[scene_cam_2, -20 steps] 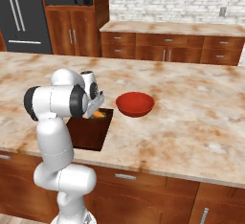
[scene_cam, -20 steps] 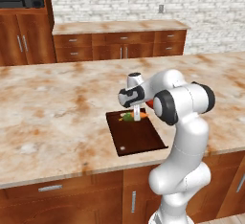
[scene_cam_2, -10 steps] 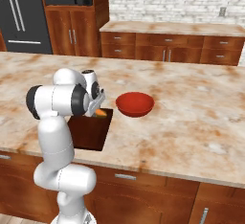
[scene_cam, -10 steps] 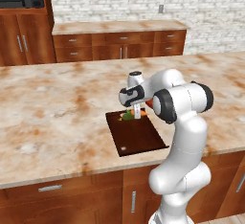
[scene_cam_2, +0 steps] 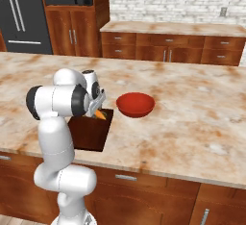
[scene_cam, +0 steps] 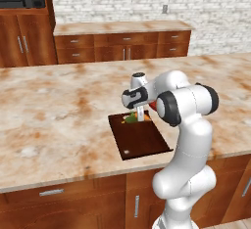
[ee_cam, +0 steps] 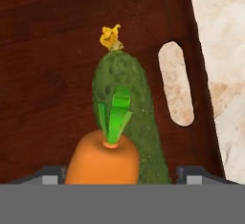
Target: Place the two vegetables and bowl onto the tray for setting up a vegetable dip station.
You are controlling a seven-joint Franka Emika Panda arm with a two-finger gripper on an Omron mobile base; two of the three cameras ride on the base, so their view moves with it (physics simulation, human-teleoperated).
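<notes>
Folded low over the dark tray (scene_cam: 139,137), the open-jawed gripper (ee_cam: 119,173) frames the orange carrot (ee_cam: 103,158), leaning on the dark green cucumber (ee_cam: 125,108) near the tray's slot handle.

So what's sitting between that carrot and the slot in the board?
The cucumber. In the hand view it lies on the tray, between the carrot and the slot handle.

Tray (ee_cam: 57,50) dark wood, matt; cucumber (ee_cam: 125,103) bumpy; carrot (ee_cam: 103,161) smooth.
</notes>
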